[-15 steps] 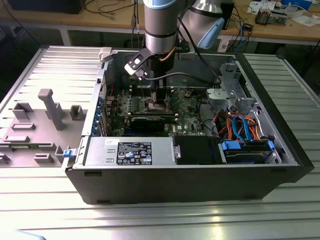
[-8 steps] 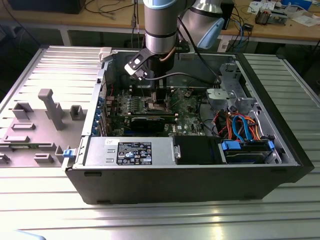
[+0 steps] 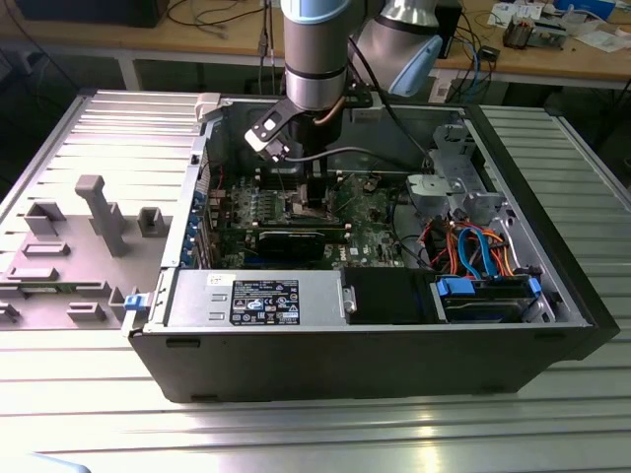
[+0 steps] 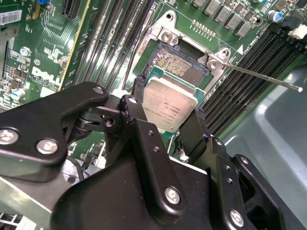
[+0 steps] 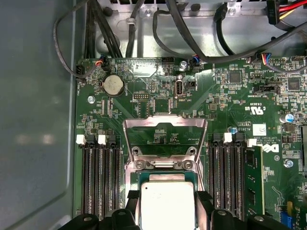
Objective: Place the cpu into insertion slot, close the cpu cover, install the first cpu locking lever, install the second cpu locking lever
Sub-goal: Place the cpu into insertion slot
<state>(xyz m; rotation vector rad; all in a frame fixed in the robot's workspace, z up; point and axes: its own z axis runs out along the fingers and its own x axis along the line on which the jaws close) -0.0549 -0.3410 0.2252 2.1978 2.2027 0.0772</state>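
My gripper (image 4: 169, 108) is shut on the cpu (image 4: 170, 103), a flat square chip with a silvery top, its black fingers (image 4: 139, 91) pressing two opposite edges. The chip hangs just over the insertion slot (image 4: 181, 64), whose field of pins shows beyond the chip's far edge. In the first wrist view the cpu (image 5: 168, 203) sits between the fingertips (image 5: 132, 199) at the slot's metal rim (image 5: 165, 164). The cpu cover (image 5: 165, 122) is swung open and lies back on the green board. A thin locking lever (image 4: 261, 76) sticks out free beside the slot. The gripper (image 3: 314, 187) reaches down into the open computer case (image 3: 365, 335).
Long black memory slots (image 5: 98, 177) flank the socket on both sides. A black expansion card (image 3: 296, 239), a power supply (image 3: 256, 296) and orange and blue cables (image 3: 473, 246) crowd the case. A grey fixture tray (image 3: 89, 227) lies at the exterior view's left.
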